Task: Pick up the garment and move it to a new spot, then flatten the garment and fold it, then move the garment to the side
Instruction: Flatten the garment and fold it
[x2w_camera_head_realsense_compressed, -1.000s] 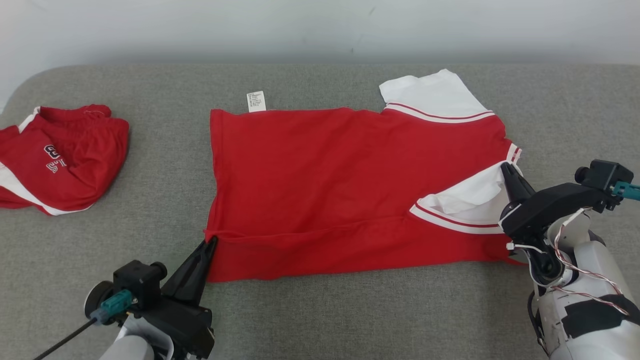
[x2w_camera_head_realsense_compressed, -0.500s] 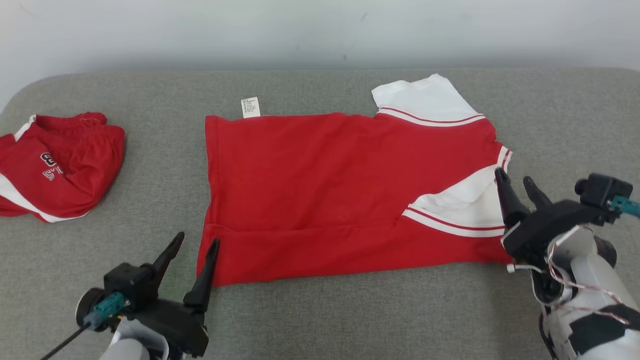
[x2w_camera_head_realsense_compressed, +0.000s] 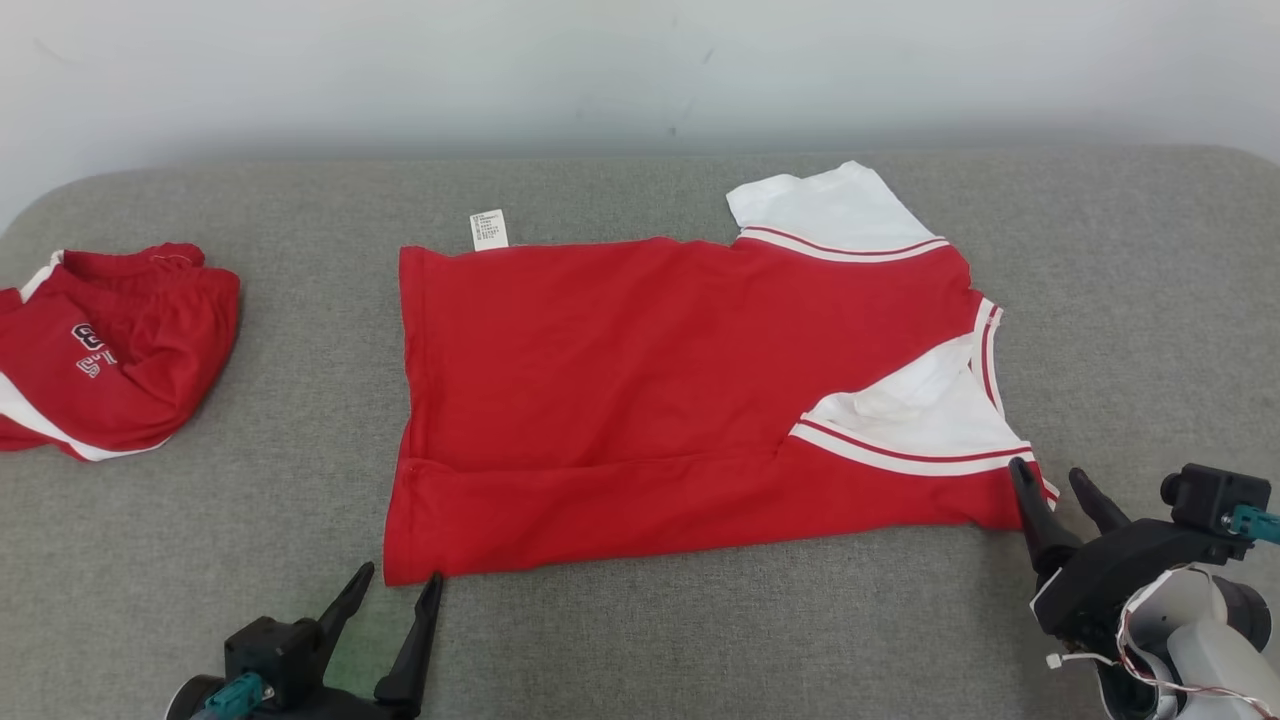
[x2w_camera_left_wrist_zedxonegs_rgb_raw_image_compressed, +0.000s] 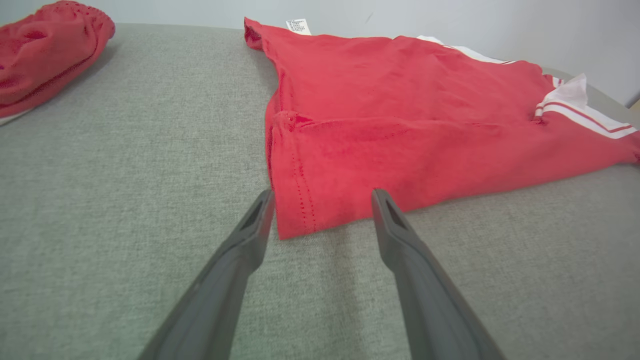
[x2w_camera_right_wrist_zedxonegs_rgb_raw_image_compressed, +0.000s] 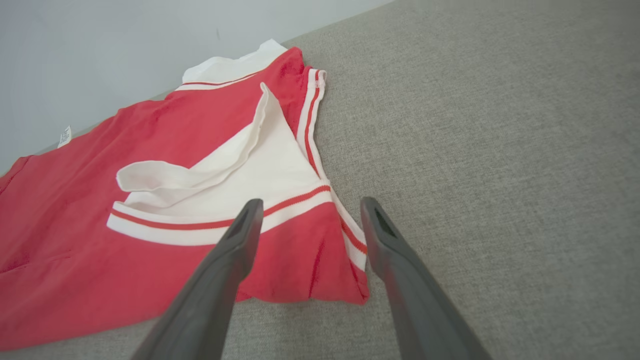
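The garment (x2w_camera_head_realsense_compressed: 640, 370) is a red T-shirt with white sleeves and red-and-white trim, lying spread on the grey surface with its near long edge folded up over the body. A white label (x2w_camera_head_realsense_compressed: 488, 229) sticks out at its far edge. My left gripper (x2w_camera_head_realsense_compressed: 398, 584) stands open just in front of the shirt's near left corner (x2w_camera_left_wrist_zedxonegs_rgb_raw_image_compressed: 295, 220), touching nothing. My right gripper (x2w_camera_head_realsense_compressed: 1050, 478) is open at the near right corner (x2w_camera_right_wrist_zedxonegs_rgb_raw_image_compressed: 350, 285), beside the folded-in white sleeve (x2w_camera_right_wrist_zedxonegs_rgb_raw_image_compressed: 210, 175), with nothing between its fingers.
A second red garment (x2w_camera_head_realsense_compressed: 105, 350) with white trim and lettering lies crumpled at the far left of the grey padded surface (x2w_camera_head_realsense_compressed: 700, 640). A pale wall (x2w_camera_head_realsense_compressed: 640, 70) runs behind its far edge. Bare fabric lies in front of and right of the shirt.
Both grippers opened, let go of the shirt's folded near edge and drew back toward me. The fold now lies on the shirt. The head view has shifted slightly.
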